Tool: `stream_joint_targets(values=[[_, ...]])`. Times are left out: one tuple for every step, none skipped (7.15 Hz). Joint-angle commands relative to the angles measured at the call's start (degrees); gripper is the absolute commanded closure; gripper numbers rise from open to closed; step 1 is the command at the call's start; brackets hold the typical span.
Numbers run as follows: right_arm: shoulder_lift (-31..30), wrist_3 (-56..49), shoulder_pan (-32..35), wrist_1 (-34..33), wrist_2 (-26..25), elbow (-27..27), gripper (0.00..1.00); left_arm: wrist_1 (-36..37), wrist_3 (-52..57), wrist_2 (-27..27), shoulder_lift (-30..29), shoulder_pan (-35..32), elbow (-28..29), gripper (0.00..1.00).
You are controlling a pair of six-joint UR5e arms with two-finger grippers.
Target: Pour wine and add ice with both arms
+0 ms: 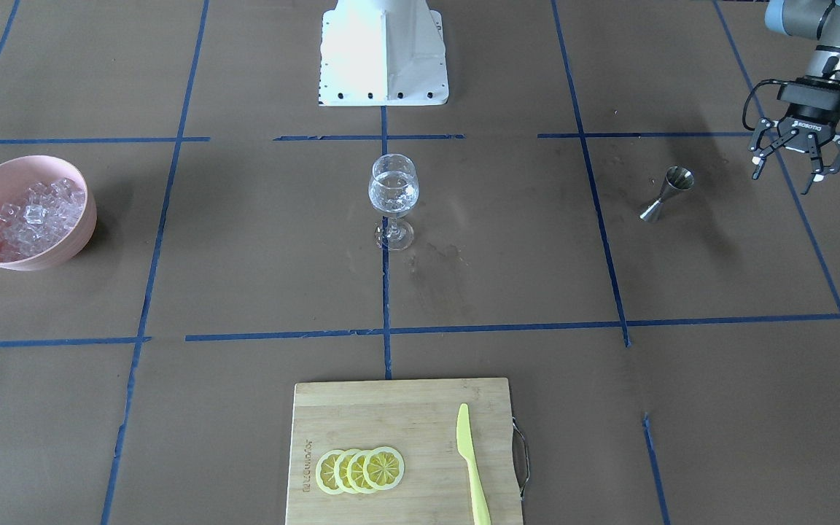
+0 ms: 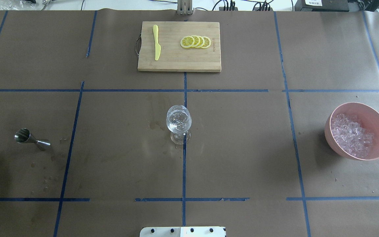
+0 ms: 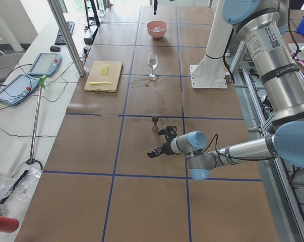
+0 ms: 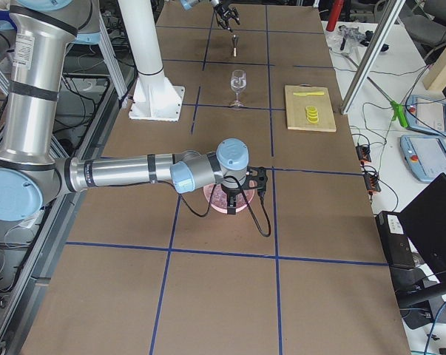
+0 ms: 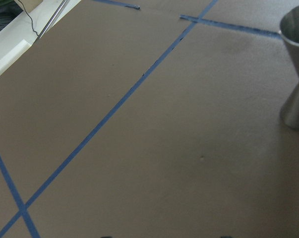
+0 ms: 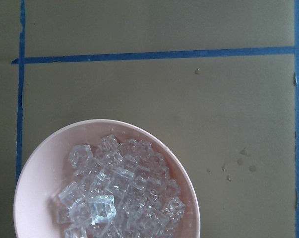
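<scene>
A clear wine glass (image 1: pixel 393 200) stands upright at the table's middle; its bowl glints and I cannot tell what it holds. The wine is hidden from me. A steel jigger (image 1: pixel 666 193) stands upright, and my left gripper (image 1: pixel 790 166) hangs open and empty just beside it, above the table. Only the jigger (image 5: pixel 295 74) shows in the left wrist view. The ice (image 6: pixel 117 191) lies heaped in a pink bowl (image 6: pixel 35 173). My right gripper (image 4: pixel 235 198) hovers over that bowl (image 4: pixel 211 201); it is open.
A bamboo cutting board (image 2: pixel 176 62) at the operators' edge carries lemon slices (image 2: pixel 196 41) and a yellow-green knife (image 2: pixel 156 42). The white base block (image 1: pixel 383 55) sits at the robot's side. Blue tape lines cross the brown table cover.
</scene>
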Motion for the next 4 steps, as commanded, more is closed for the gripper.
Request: stream_joint_targets(values=[[0.26,9.37,-7.52,4.58,-5.28,0.33,0.0,1.03,2.16,-12.67,-0.72,-9.28,1.95,0.0],[2.44,14.88,-11.19,4.76,-10.25,0.76,0.0,5.91,2.16,-21.42,-1.06,-16.53,1.95,0.0],[2.63,16.41,-13.49,4.85,-12.65,0.42,0.0,7.61,2.51,-26.2,-2.11,-20.78,1.78,0.0],[2.55,16.43,-13.52,4.85,-12.76,0.42,0.02,7.37,2.34,-25.99,-1.86,-21.26,1.86,0.0]])
